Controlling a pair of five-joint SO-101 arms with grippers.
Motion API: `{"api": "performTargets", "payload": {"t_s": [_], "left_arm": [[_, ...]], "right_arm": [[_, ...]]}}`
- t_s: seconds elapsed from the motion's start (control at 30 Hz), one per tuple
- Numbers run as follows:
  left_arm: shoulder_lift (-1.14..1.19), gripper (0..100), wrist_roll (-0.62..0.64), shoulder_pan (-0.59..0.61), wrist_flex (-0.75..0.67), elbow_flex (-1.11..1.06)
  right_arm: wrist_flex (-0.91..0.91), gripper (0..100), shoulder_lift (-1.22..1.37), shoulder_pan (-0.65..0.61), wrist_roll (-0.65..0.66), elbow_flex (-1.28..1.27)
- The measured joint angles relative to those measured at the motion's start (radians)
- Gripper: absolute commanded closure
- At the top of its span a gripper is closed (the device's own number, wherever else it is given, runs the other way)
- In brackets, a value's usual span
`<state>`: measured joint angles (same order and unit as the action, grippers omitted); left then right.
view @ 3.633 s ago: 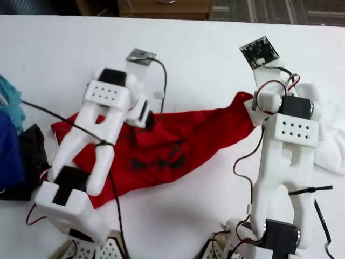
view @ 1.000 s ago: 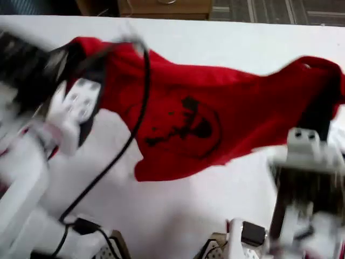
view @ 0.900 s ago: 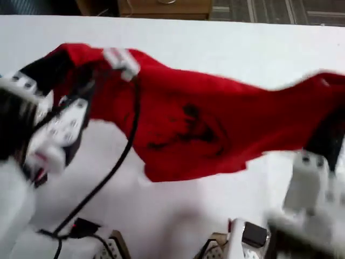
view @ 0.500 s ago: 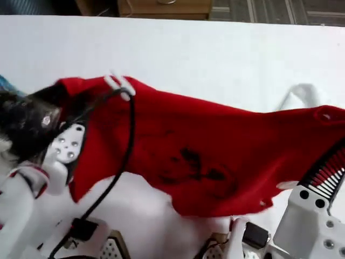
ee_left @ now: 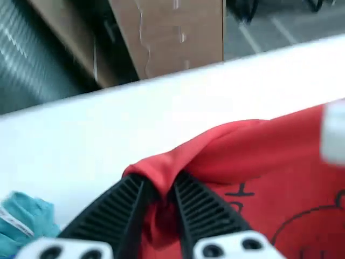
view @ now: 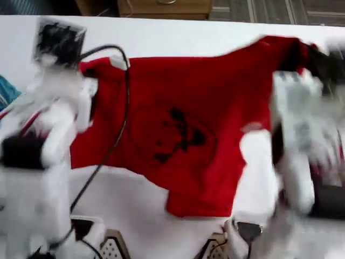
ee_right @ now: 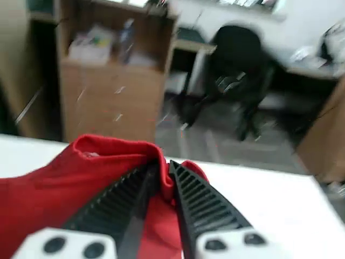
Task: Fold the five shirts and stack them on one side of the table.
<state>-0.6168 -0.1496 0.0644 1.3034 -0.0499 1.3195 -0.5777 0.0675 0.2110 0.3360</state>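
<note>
We hold the left gripper (ee_left: 161,187) clenched on a bunched fold at one upper corner of the red shirt (ee_left: 259,156). The ribbed jaws stand close together with cloth pinched between them. The right gripper (ee_right: 163,170) is likewise clamped on the opposite upper corner, where a roll of red fabric sits over its tips.

Between the two grips the shirt (view: 178,135) is stretched wide over the middle of the white table (view: 178,38). The black print faces up and the lower edge lies toward the arm bases. We cannot tell whether the body rests on the table or hangs just above it. A teal garment (ee_left: 21,221) lies at the table edge beside the left arm (view: 48,135).

We judge the step in hand to be spreading this shirt flat before the first fold, so the task is at an early stage. The next move calls for lowering both corners together with the tension kept even, so that the cloth lands without wrinkles. Both grips should then release at the same time.
</note>
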Motion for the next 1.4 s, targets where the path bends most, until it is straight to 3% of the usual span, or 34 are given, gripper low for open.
{"api": "performTargets", "payload": {"t_s": [0.27, 0.47, 0.8, 1.0, 1.3, 1.4], "left_arm": [[0.358, 97, 0.043, 0.075, -0.333, -0.097], [0.787, 97, 0.071, 0.152, -0.384, 0.199], [1.527, 97, 0.074, 0.147, -0.121, 1.117], [1.8, 92, 0.074, 0.127, 0.087, 1.594], [1.76, 98, -0.097, 0.144, 0.423, 1.666], [1.705, 98, -0.164, 0.158, 0.463, 1.645]], "right_arm": [[-0.206, 98.1, 0.493, -0.121, -0.009, -0.003], [-0.29, 98.1, 0.858, -0.129, -0.009, 0.133], [-0.201, 98.1, 1.373, -0.132, 0.009, 0.836], [-0.064, 98.1, 1.481, -0.146, 0.012, 1.071], [0.338, 98.1, 1.481, -0.161, 0.012, 1.217], [0.423, 98.1, 1.478, -0.167, 0.012, 1.234]]}}
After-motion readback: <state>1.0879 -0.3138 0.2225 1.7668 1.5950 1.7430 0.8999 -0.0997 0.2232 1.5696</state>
